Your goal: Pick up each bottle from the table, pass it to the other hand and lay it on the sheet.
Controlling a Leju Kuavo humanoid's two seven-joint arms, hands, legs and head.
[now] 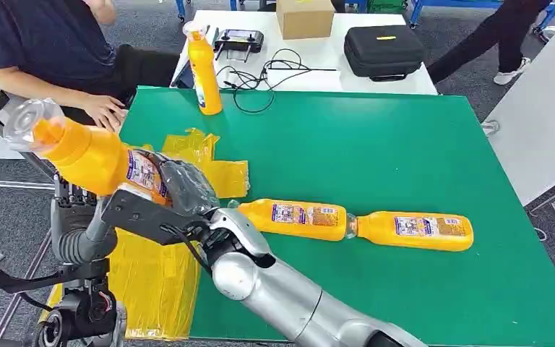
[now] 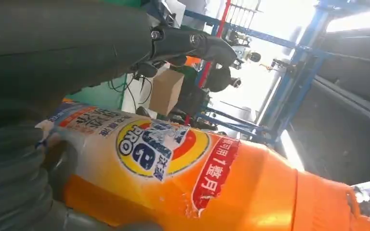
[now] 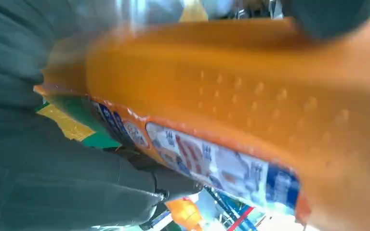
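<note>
The orange plastic bottle with a clear cap (image 1: 90,155) is being held aloft over the green table's (image 1: 376,152) left edge, above the crumpled yellow plastic sheet (image 1: 155,278). The right hand (image 1: 181,191) is wrapping its labelled waist; the left hand (image 1: 69,213) is gripping it too. It looks rigid, smooth, probably slippery and heavy; the waist suits gripping. Four bottles: one held, two lying (image 1: 300,218) (image 1: 415,230) mid-table, one upright (image 1: 204,72) at the far edge.

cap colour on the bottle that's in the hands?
Clear, see-through cap on the orange held bottle; head view shows it best.
</note>
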